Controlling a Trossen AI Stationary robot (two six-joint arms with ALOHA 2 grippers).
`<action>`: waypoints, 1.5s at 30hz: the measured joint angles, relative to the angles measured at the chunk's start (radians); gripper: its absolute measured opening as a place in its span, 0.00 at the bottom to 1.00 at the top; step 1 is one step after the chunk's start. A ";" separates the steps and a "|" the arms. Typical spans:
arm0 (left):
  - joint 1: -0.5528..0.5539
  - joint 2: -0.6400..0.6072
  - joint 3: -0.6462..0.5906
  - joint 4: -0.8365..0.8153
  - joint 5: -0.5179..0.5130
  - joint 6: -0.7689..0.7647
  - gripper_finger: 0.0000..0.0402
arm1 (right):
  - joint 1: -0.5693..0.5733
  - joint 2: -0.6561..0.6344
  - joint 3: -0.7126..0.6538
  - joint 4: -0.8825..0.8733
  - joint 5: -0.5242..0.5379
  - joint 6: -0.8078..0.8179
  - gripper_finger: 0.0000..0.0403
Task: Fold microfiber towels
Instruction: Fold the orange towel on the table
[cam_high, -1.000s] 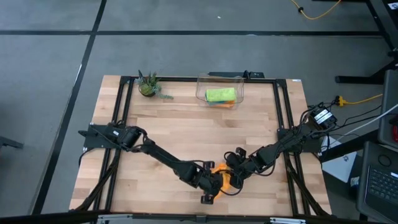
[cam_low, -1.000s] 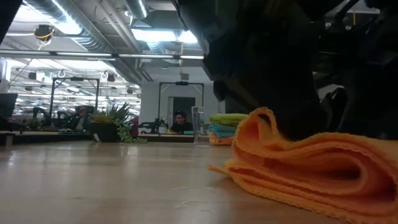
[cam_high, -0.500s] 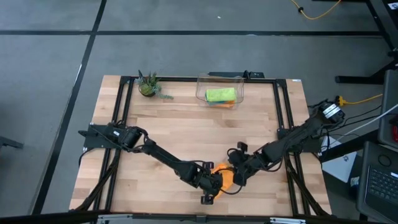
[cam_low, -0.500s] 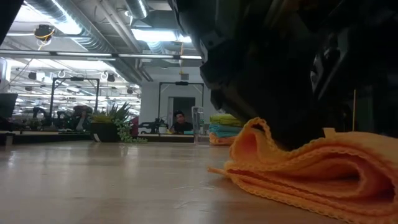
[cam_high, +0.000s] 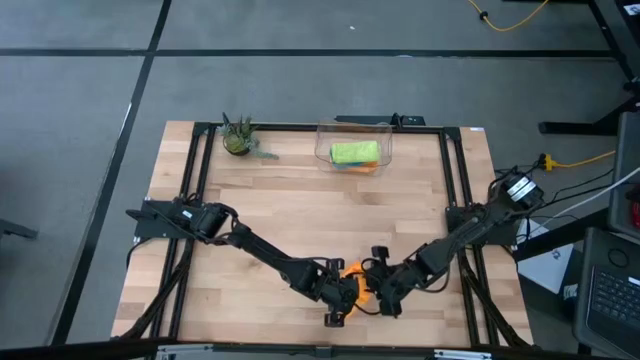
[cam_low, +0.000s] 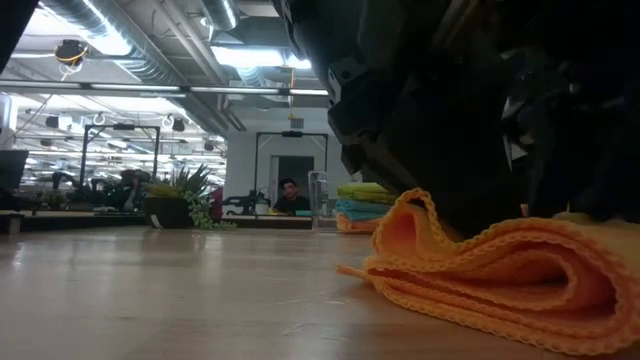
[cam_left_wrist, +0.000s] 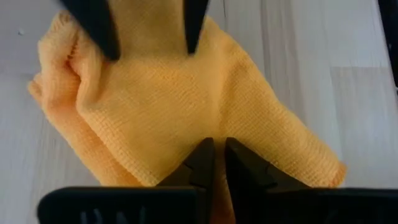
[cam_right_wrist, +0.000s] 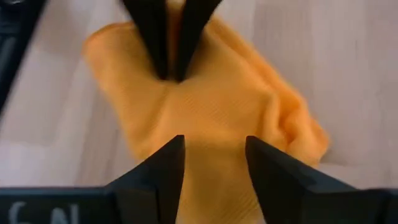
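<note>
high view: we see a folded orange towel (cam_high: 358, 284) near the table's (cam_high: 300, 215) front edge, bare wood stretching behind it. its long axis runs diagonally in the wrist views. left gripper (cam_left_wrist: 214, 155) pinches its edge, fingers nearly together; right gripper (cam_right_wrist: 214, 152) hovers over it, fingers apart.

I worked in a large open lab or workshop hall. Exposed ducts (cam_low: 90, 25) and strip lights (cam_low: 250, 55) ran along the ceiling, metal rigs (cam_low: 120, 150) stood behind my wooden table (cam_high: 300, 215), a person (cam_low: 290, 195) sat at a far bench, and cables (cam_high: 575, 158) crossed the grey floor (cam_high: 80, 90).
</note>
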 joint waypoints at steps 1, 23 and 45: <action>0.000 0.000 0.000 0.001 0.000 0.000 0.08 | -0.006 0.011 0.000 0.009 0.018 0.014 0.43; -0.001 -0.053 -0.001 -0.059 0.024 0.001 0.08 | -0.043 -0.050 0.000 -0.107 0.346 0.131 0.43; 0.019 -0.068 0.027 -0.343 -0.022 0.104 0.08 | 0.010 -0.082 -0.001 -0.097 0.270 0.034 0.43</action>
